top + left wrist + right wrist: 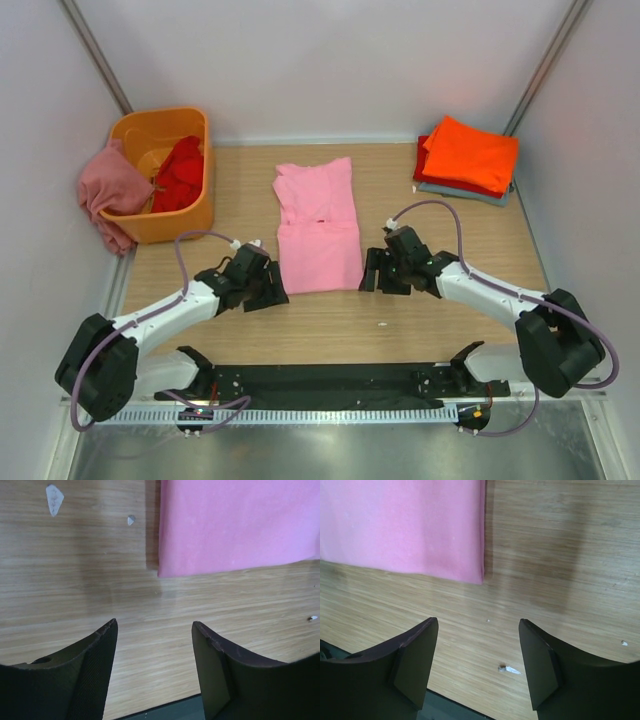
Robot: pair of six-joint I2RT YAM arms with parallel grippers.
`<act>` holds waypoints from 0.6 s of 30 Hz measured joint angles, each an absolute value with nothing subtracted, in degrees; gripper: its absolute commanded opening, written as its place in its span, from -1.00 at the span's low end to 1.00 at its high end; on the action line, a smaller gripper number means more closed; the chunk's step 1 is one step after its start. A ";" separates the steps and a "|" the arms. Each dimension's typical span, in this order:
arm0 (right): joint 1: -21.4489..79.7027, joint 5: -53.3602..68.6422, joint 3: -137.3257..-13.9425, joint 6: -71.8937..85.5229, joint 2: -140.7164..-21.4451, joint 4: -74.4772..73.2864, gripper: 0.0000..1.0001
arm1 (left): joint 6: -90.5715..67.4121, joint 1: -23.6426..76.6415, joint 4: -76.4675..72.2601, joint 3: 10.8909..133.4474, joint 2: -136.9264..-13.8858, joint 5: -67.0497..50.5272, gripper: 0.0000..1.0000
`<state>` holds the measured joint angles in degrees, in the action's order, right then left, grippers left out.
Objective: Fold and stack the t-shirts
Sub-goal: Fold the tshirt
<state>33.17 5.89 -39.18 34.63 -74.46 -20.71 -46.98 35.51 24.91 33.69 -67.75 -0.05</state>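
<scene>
Flanking the near hem of the pink t-shirt (318, 225), left claw (266, 294) and right claw (378, 281) both gape empty; seemingly poised for the next fold

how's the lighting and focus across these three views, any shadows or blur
Top external: even, soft light, everything sharp, no glare. Left wrist: a broad soft shadow darkens the table beside the pink t-shirt; the left gripper sits dark and slightly soft at the bottom. Right wrist: a similar shadow band beside the shirt; the right gripper is dark too, wood grain crisp.
</scene>
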 measured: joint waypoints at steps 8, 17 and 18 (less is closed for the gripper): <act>32.47 6.79 -36.86 36.56 -78.83 -13.06 0.29 | -48.14 35.51 17.78 30.57 -67.77 1.69 0.25; 32.03 9.23 -35.66 38.72 -83.00 -3.75 0.02 | -49.12 35.51 12.23 28.91 -67.48 2.50 0.39; 32.03 9.45 -35.59 38.98 -83.33 -3.03 -0.01 | -49.17 35.51 11.77 28.91 -67.79 2.50 0.39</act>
